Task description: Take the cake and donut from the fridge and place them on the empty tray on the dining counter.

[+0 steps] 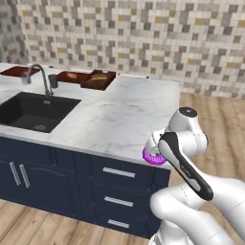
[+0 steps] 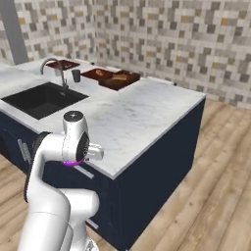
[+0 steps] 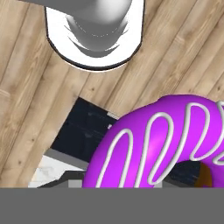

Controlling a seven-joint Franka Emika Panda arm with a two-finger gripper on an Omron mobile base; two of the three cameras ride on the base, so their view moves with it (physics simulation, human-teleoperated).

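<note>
The donut [image 3: 162,144], purple-iced with white squiggles, sits right up against my hand and hangs in the air. My gripper [image 1: 155,152] is shut on the donut [image 1: 152,157], low beside the near edge of the dining counter [image 1: 119,119], its fingers hidden behind my arm. From the right the donut [image 2: 72,163] peeks out under the hand just below the counter's edge. A dark reddish tray [image 1: 16,72] with nothing visible on it lies at the counter's far left end [image 2: 62,64]. The cake and the fridge are out of view.
A black sink [image 1: 33,112] with a curved faucet [image 1: 45,79] and a dark cup [image 1: 53,81] takes up the counter's left part. A matching tray with orange food [image 1: 72,75] and a brown board with bread [image 1: 98,80] lie at the back. Navy drawers [image 1: 118,189] face me; wood floor lies to the right.
</note>
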